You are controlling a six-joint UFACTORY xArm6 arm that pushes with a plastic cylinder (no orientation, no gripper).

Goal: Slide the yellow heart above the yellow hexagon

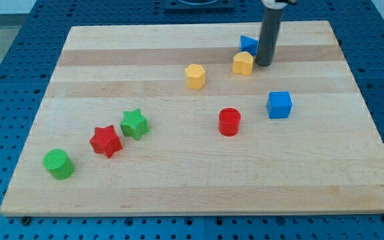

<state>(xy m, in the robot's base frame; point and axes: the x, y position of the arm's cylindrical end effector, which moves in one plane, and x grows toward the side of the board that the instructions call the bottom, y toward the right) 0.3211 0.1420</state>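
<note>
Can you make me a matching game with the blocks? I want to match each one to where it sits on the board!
Blocks:
1. green cylinder
2. blue cube
3. yellow heart
4. red star

Places:
A. right beside my tip
B. touching the green star
C. nearest the view's left
D. to the right of the red cylinder

Pairs: 1-C, 2-D, 3-A, 4-B

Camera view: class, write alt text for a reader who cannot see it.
My tip touches the yellow heart's right side, near the wooden board's top, with the yellow hexagon to the heart's left. Other coloured blocks are scattered about.
</note>
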